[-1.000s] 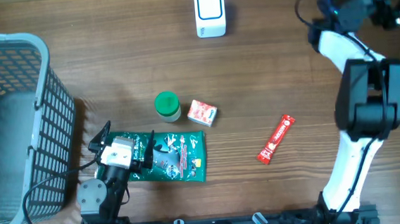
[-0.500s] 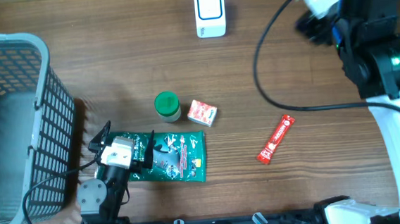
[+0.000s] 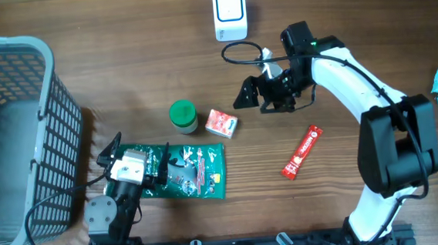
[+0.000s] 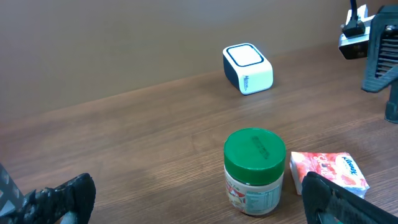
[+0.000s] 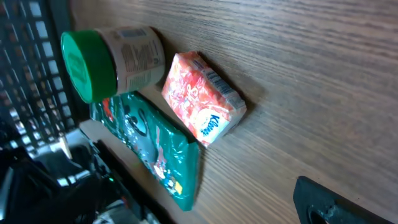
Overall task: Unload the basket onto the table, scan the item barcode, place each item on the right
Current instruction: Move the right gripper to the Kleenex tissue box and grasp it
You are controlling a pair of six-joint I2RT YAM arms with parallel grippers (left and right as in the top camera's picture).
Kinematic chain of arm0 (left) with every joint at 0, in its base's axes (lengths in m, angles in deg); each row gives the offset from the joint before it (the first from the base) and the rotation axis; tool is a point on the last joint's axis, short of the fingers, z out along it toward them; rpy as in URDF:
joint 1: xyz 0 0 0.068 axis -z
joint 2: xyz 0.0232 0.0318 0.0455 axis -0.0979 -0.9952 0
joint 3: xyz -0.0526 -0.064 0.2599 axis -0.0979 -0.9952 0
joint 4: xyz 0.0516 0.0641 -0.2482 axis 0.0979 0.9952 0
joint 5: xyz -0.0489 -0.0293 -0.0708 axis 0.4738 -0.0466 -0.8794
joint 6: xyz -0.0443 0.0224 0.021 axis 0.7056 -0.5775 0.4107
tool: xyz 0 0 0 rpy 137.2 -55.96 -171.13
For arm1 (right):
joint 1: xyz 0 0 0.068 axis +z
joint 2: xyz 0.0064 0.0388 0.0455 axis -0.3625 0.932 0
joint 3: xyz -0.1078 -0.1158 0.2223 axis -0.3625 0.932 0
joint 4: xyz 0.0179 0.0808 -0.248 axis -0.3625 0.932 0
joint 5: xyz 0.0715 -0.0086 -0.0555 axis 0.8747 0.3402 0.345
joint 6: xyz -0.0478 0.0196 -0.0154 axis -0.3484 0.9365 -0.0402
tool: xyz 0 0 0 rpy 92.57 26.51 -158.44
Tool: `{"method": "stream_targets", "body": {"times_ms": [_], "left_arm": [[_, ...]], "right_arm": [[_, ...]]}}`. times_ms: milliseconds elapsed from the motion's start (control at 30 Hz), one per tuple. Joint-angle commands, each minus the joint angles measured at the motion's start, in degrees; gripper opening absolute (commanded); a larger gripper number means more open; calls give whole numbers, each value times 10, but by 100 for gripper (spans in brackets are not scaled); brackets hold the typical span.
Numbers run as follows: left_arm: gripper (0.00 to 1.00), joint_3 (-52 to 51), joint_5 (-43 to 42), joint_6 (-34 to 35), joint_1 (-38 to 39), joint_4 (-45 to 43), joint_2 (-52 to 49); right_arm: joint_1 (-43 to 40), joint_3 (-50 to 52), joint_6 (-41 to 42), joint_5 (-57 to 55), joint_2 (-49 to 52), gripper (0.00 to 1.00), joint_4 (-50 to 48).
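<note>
Right gripper (image 3: pixel 252 101), seemingly released and empty, hangs just beside the tissue pack (image 3: pixel 221 123), not touching.

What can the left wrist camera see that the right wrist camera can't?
Only the left wrist camera shows the white scanner, standing far behind the other things. Only the right wrist camera shows the green bag and the mesh of the basket at the picture's edge. Both show the jar with its green lid and the orange tissue pack right beside it.
</note>
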Motion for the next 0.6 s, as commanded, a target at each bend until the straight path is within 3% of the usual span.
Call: {"method": "stream_targets", "body": {"times_ms": [0,100,167,400,467,567], "left_arm": [[100,-2,-7,3,2,2,4],[100,-2,-7,3,2,2,4],[100,-2,-7,3,2,2,4],[100,-2,-7,3,2,2,4],[100,-2,-7,3,2,2,4],[100,-2,-7,3,2,2,4]], "right_arm": [[16,-2,140,-35,0,100,3],[56,13,316,-137,0,99,-18],[85,31,368,-172,0,99,-47],[183,35,376,-173,0,100,-141],[200,35,410,-224,0,91,-169],[205,35,499,-317,0,57,-172]]}}
